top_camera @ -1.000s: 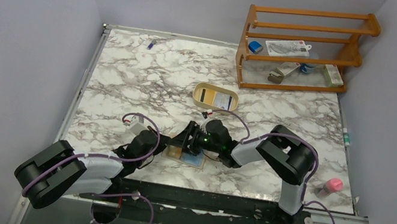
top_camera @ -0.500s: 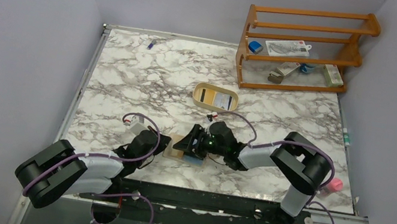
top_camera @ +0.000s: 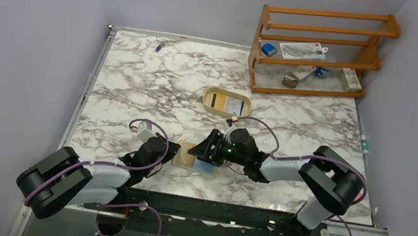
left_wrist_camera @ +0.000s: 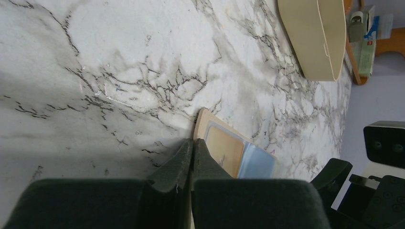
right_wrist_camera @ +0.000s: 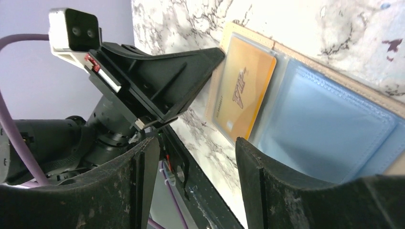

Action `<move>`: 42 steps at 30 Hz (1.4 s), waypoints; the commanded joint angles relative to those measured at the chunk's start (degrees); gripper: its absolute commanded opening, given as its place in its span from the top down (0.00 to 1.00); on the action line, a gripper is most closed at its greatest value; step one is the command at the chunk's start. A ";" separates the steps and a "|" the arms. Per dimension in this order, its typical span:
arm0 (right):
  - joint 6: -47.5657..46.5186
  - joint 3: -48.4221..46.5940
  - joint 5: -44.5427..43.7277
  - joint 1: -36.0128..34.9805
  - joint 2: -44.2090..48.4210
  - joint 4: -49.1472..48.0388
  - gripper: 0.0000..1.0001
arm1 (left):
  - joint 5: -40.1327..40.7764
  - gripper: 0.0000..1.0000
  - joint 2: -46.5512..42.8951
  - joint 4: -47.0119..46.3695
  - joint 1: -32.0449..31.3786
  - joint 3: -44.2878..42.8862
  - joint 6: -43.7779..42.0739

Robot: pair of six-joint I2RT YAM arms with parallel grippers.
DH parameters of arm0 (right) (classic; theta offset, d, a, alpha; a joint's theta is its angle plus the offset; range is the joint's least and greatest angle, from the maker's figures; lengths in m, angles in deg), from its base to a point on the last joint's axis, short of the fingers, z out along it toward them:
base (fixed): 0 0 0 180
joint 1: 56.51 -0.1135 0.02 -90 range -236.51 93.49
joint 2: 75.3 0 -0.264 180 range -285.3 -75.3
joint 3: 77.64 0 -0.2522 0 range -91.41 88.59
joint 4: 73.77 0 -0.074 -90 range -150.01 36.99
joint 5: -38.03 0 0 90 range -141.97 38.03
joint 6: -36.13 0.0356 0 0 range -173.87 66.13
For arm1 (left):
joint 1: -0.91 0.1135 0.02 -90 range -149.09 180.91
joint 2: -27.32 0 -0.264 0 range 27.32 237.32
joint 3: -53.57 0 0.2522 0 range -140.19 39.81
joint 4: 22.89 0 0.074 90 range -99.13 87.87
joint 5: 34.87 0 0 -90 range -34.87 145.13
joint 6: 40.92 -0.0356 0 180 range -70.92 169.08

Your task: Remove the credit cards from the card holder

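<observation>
The tan card holder (top_camera: 186, 156) lies open and flat near the table's front edge. A yellow VIP card (right_wrist_camera: 243, 93) sits in its clear left pocket, beside a light blue pocket or card (right_wrist_camera: 325, 129). My left gripper (top_camera: 175, 154) is shut on the holder's left edge (left_wrist_camera: 203, 124), its fingertips (left_wrist_camera: 187, 151) pressed together on it. My right gripper (right_wrist_camera: 198, 143) is open and empty, hovering low over the holder's right half (top_camera: 206, 167). The left gripper also shows in the right wrist view (right_wrist_camera: 217, 52). The yellow card (left_wrist_camera: 224, 150) also shows in the left wrist view.
A cream oval tray (top_camera: 246, 103) behind the holder contains a dark-striped yellowish card (top_camera: 217, 100) and a whitish card (top_camera: 235, 106). A wooden rack (top_camera: 317, 49) with small items stands at the back right. A pink object (top_camera: 350, 195) lies at the front right.
My right gripper has moved right and slightly back, uncovering more of the open holder. My left gripper has kept its grip on the holder's edge.
</observation>
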 commanded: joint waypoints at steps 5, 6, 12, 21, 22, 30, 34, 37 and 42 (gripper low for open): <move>-1.00 0.09 -0.37 0.48 -2.65 -2.29 0.35 | -1.65 1.00 2.02 9.85 -0.34 4.57 -1.76; -1.06 0.06 -0.52 0.48 -3.36 -2.07 0.35 | -1.64 1.00 1.97 9.85 -0.34 4.57 -1.79; -0.98 -1.61 -0.92 0.43 -7.71 0.64 0.35 | -1.64 1.00 2.16 9.81 -0.33 4.55 -1.75; 1.00 -2.72 0.96 0.24 -15.72 -8.10 0.35 | -1.90 1.00 1.99 9.95 -0.34 4.66 -1.74; 1.30 -2.61 1.13 0.20 -16.30 -9.39 0.35 | -1.91 1.00 2.02 9.93 -0.32 4.76 -1.71; 3.59 -3.17 2.83 -0.53 -21.05 -19.41 0.36 | -1.91 1.00 2.09 9.93 -0.33 4.75 -1.61; 3.92 -6.50 3.75 -1.20 -22.61 -19.36 0.36 | -1.99 1.00 2.06 9.90 -0.33 4.79 -1.67; 3.29 -7.74 3.53 -1.41 -21.13 -16.35 0.36 | -2.08 1.00 1.94 10.01 -0.28 4.99 -1.49; 2.78 -9.00 3.93 -1.45 -17.59 -10.95 0.36 | -2.02 1.00 2.00 10.10 -0.33 5.10 -1.13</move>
